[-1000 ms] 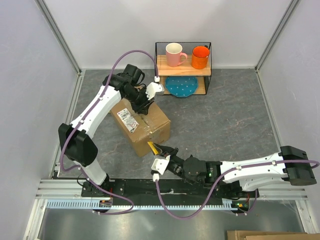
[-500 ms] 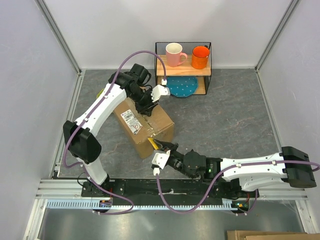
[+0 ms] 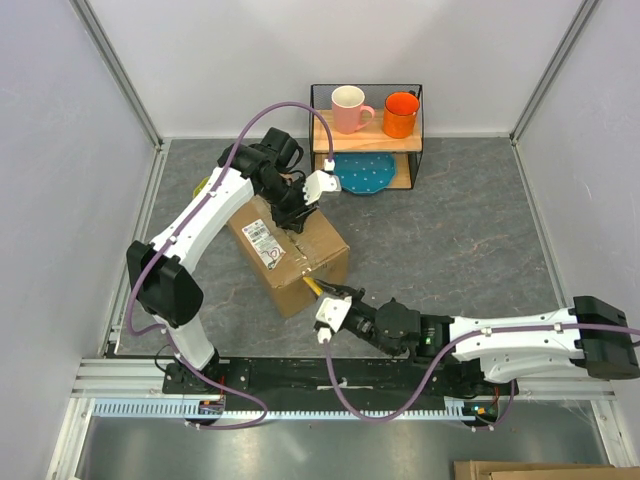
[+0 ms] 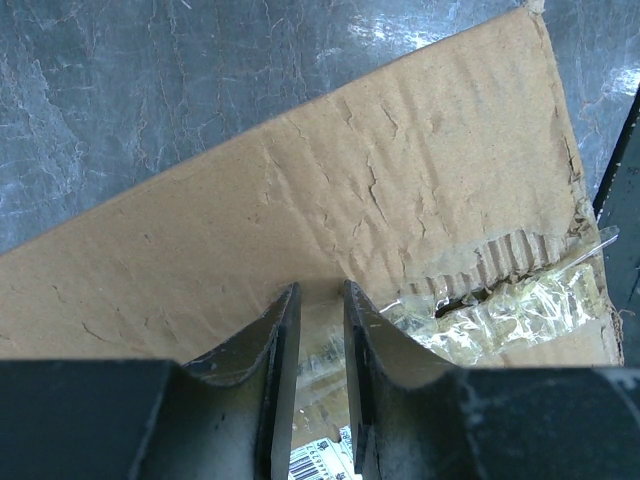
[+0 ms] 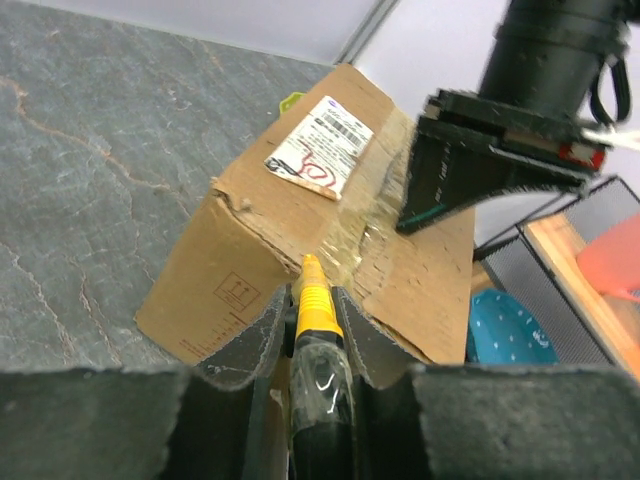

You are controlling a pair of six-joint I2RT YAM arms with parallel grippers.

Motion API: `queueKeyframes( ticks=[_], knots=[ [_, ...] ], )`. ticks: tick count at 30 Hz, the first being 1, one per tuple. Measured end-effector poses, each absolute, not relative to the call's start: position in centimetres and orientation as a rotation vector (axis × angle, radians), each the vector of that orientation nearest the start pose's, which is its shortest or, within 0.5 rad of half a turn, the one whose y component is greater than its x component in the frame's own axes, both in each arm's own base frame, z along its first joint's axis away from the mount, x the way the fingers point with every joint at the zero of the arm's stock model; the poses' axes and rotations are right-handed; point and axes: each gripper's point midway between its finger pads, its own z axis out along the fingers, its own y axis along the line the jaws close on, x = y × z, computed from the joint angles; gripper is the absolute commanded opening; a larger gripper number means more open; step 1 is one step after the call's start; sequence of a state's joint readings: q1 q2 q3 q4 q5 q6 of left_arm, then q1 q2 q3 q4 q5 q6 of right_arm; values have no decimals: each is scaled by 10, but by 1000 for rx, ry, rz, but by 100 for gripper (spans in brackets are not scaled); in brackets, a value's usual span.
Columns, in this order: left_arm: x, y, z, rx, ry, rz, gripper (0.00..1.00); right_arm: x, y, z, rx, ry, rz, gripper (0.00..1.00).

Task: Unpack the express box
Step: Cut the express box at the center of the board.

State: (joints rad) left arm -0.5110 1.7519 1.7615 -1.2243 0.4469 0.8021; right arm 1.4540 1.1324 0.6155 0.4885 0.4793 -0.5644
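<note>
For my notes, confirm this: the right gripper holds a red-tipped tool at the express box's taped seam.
Wrong in one point: the tool has a yellow tip, not red, as the right wrist view shows. The right gripper does hold it at the taped seam of the express box.

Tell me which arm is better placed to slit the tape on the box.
Right, probably. The right hand grips a yellow-tipped tool aimed at the taped seam of the express box. The left hand is over the box top, with no tool.
</note>
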Motion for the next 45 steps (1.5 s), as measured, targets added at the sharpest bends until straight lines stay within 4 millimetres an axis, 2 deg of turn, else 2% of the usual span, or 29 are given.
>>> queueKeyframes(
  ticks=[2, 5, 8, 9, 16, 19, 22, 24, 26, 30, 35, 41, 45],
  knots=[
    [299, -224, 196, 1722, 2055, -532, 33, 146, 347, 243, -1070, 1180, 330, 0],
    [297, -223, 200, 1725, 2052, -538, 44, 161, 332, 244, -940, 1259, 370, 0],
    [289, -223, 210, 1748, 2027, -556, 54, 183, 319, 245, -770, 1358, 413, 0],
    [288, -223, 214, 1759, 2005, -559, 60, 189, 315, 245, -727, 1381, 421, 0],
    [260, -209, 263, 1879, 1690, -469, 71, 223, 295, 248, -359, 1517, 557, 0],
    [244, -204, 271, 1951, 1547, -449, 73, 231, 291, 249, -258, 1540, 610, 0],
    [235, -199, 259, 2042, 1459, -444, 73, 237, 289, 250, -181, 1554, 654, 0],
    [232, -197, 242, 2110, 1431, -454, 73, 239, 291, 251, -141, 1560, 688, 0],
    [233, -195, 225, 2176, 1417, -467, 73, 240, 293, 251, -112, 1565, 724, 0],
    [241, -199, 210, 2248, 1371, -479, 74, 243, 300, 248, -72, 1571, 777, 0],
    [258, -209, 206, 2297, 1306, -467, 75, 246, 310, 238, -60, 1596, 822, 0],
    [256, -210, 200, 2381, 1246, -416, 73, 252, 310, 239, -42, 1607, 861, 0],
    [256, -210, 197, 2394, 1271, -414, 65, 256, 303, 240, -18, 1618, 863, 0]
  ],
)
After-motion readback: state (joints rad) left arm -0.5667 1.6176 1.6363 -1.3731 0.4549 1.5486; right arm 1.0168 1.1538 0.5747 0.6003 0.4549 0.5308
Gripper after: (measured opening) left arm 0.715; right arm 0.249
